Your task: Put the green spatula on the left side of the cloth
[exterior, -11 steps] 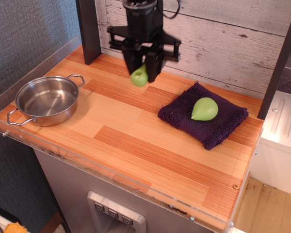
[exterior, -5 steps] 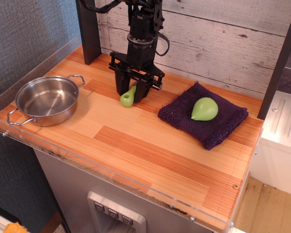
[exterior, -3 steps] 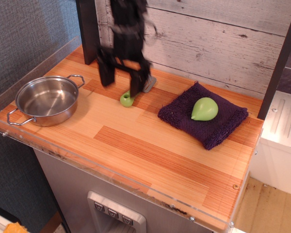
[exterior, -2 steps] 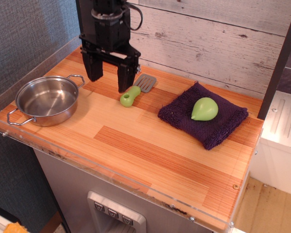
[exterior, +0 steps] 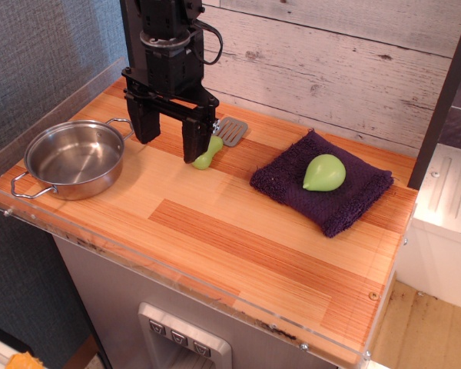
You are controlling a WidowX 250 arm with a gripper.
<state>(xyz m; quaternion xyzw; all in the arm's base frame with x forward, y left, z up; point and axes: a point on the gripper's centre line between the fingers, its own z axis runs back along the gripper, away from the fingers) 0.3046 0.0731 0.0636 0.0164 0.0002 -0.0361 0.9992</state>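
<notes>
On the wooden counter (exterior: 238, 231), left of the cloth (exterior: 323, 184), the spatula (exterior: 219, 142) is seen lying flat. The gripper (exterior: 167, 140) is held wide open and empty just beside it, near a pan (exterior: 73, 159).

The small toy spatula with grey slotted blade and lime-green handle (exterior: 218, 141) was laid left of the folded dark purple towel (exterior: 323, 183), on which a light green pear-shaped object (exterior: 323, 172) was set. A round steel pan (exterior: 74, 158) was placed at far left.

Black arm with a looped black cable; black hand (exterior: 169, 135), 2 blocky fingers.
</notes>
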